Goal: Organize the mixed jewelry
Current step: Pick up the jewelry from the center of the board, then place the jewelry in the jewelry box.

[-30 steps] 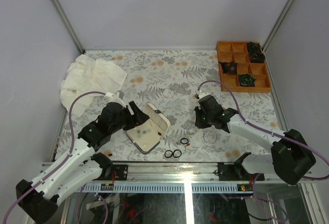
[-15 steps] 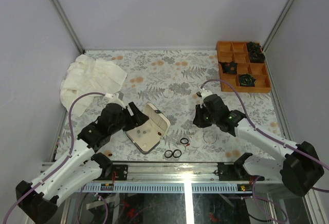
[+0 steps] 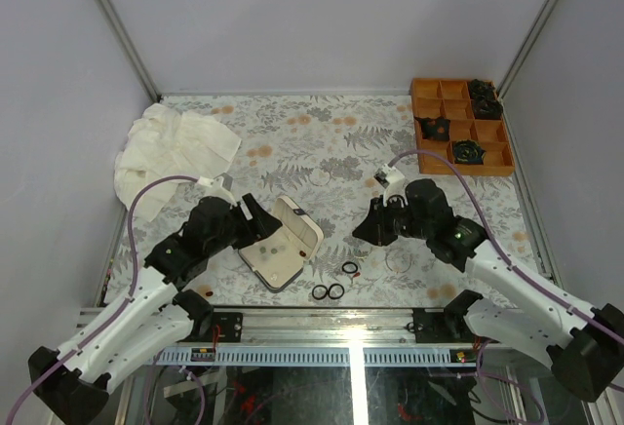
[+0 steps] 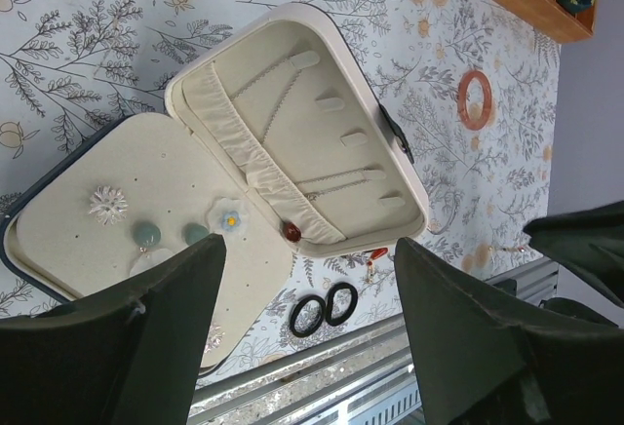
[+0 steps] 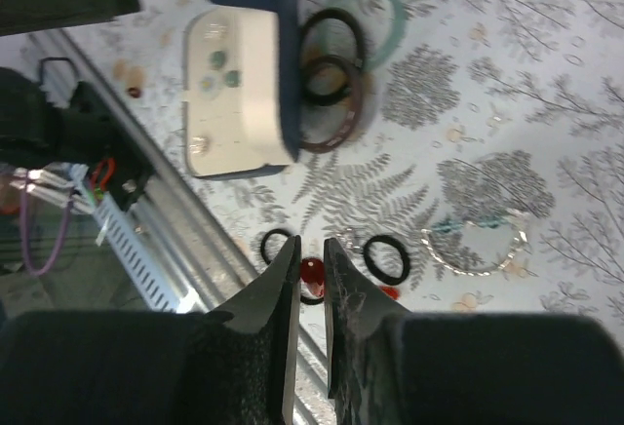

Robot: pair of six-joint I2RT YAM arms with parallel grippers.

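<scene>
Looks like the sorting's mid-carry. Nearest the rail, two small glossy black rings lie touching on the floral-print table cover, at 5 o'clock from the open hinged case with the dark hard shell and cream padded lining; a third black ring sits just past them with a tiny red bit beside it; the left gripper hangs at the case's 9 o'clock, jaws spread wide, holding nothing; inside, little flower studs and smooth green stones sit on the soft panel, with fine chains across the lid; the right gripper is at the case's 3 o'clock, jaws nearly together on a shiny red teardrop bead, though it's so tiny I can't swear it's pinched; a thin beaded bracelet lies just beside that arm; next move needs a gentle drop onto the cream lining without nudging the lid; further off, a crumpled cream cloth at 10 o'clock and an orange compartment tray at 1 o'clock.
</scene>
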